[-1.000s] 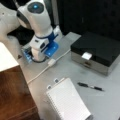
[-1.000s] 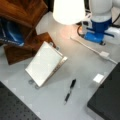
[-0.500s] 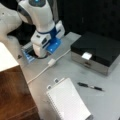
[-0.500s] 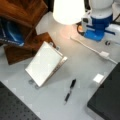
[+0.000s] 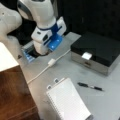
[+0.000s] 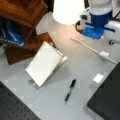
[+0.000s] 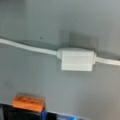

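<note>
The white and blue arm reaches down at the back of the table in both front views. Its gripper (image 5: 40, 49) hangs above the table, with a blue bracket fixed to the hand, and its fingers do not show. No fingers appear in the wrist view, which looks straight down on a white cable with a boxy inline switch (image 7: 77, 60). The same switch (image 5: 51, 62) lies on the grey table just in front of the gripper, and it shows in a front view (image 6: 104, 54) too. An orange block (image 7: 28, 102) sits at the wrist view's bottom edge.
A spiral notepad (image 5: 67, 101) (image 6: 45, 63) lies propped in the middle, with a black pen (image 5: 90, 86) (image 6: 70, 90) beside it. A black box (image 5: 97, 50) (image 6: 107, 100) carries a small white square (image 5: 86, 55). A white lampshade (image 6: 68, 11) and wooden shelf (image 6: 22, 22) stand nearby.
The arm's hand has risen slightly, and its blue bracket with it. The notepad, pen, cable and box have not moved.
</note>
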You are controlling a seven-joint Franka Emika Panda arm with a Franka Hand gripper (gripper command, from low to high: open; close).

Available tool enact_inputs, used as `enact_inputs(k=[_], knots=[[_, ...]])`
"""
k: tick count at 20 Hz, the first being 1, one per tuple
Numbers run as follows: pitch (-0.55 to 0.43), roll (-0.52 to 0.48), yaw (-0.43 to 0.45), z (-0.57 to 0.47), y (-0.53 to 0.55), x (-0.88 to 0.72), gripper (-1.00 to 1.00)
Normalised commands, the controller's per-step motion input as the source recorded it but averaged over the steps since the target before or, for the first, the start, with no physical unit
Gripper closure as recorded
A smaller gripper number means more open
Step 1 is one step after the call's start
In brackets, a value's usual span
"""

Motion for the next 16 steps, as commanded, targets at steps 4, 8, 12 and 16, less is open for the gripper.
enact_inputs(k=[4, 8, 12, 16], knots=[[0.376, 0.084, 0.127, 0.4, -0.08, 0.65, -1.0], [0.485, 0.353, 0.21, 0.33, -0.08, 0.76, -1.0], [0.485, 0.477, 0.2, 0.21, -0.08, 0.89, -1.0], [0.386, 0.448, 0.105, 0.11, -0.06, 0.86, -1.0]])
